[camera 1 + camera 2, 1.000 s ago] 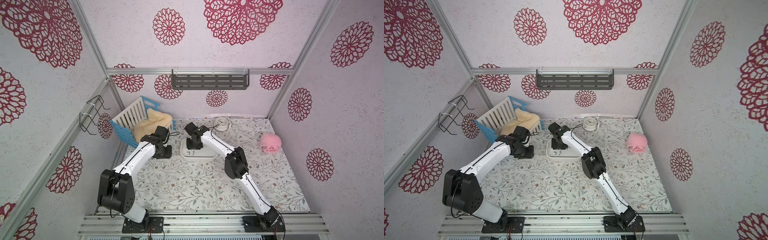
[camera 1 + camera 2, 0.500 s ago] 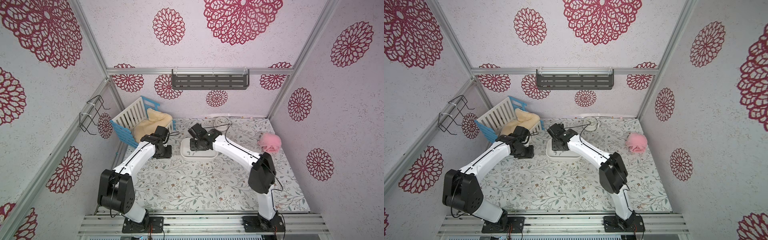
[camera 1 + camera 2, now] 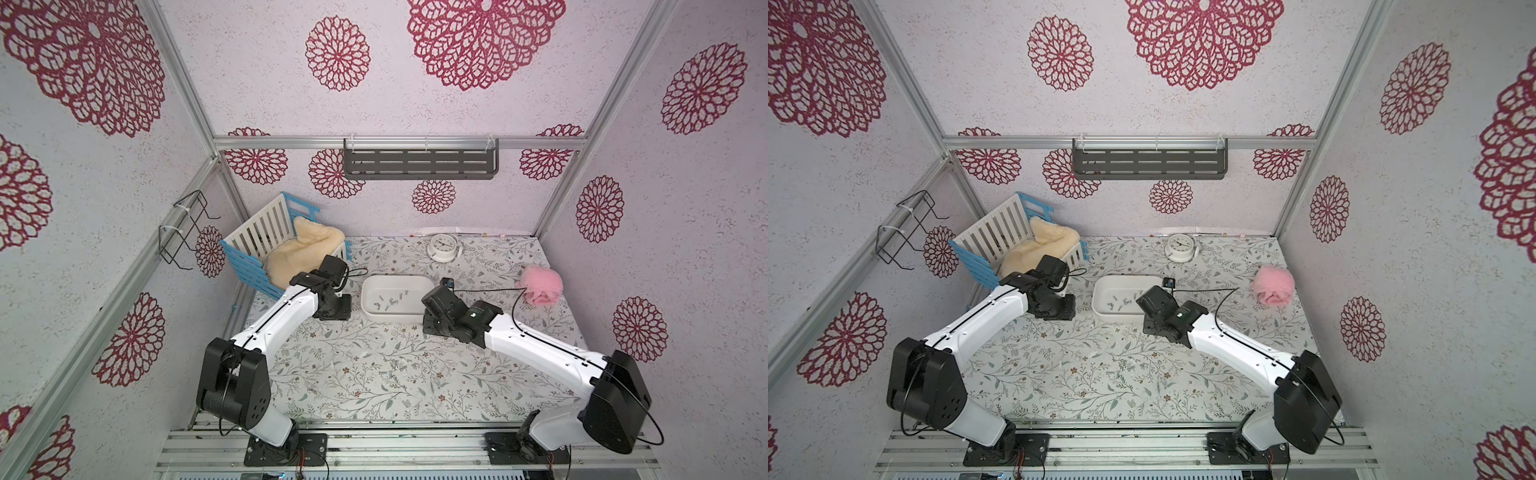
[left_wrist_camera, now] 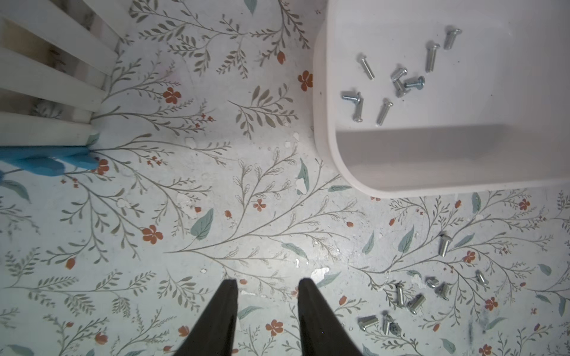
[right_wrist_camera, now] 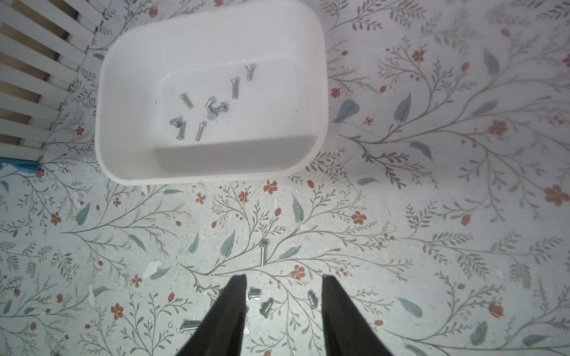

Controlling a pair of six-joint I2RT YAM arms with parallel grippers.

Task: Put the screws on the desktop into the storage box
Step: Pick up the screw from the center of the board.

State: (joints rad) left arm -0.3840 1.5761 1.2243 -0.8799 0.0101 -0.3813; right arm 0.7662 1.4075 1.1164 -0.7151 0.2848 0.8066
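Top views: high, whole scene | wrist views: downward, share storage box (image 5: 216, 163)

I am looking past the fingers (image 4: 222, 314) of my left gripper (image 4: 268, 282). Bare desktop (image 4: 216, 185) is showing between them and straight ahead, so that way is looking free. Ahead on one side the storage box (image 4: 327, 148) wall is standing in the way. Ahead on the other side the slatted crate (image 4: 46, 92) is blocking. Loose screws (image 4: 413, 302) are lying in a bunch beside the box-side finger.

Below the gap of my right gripper (image 5: 284, 277) a few screws are lying, with one more just ahead of the tips. Farther ahead the box is sitting across the path. Wide open desktop is lying beside the finger away from the crate.
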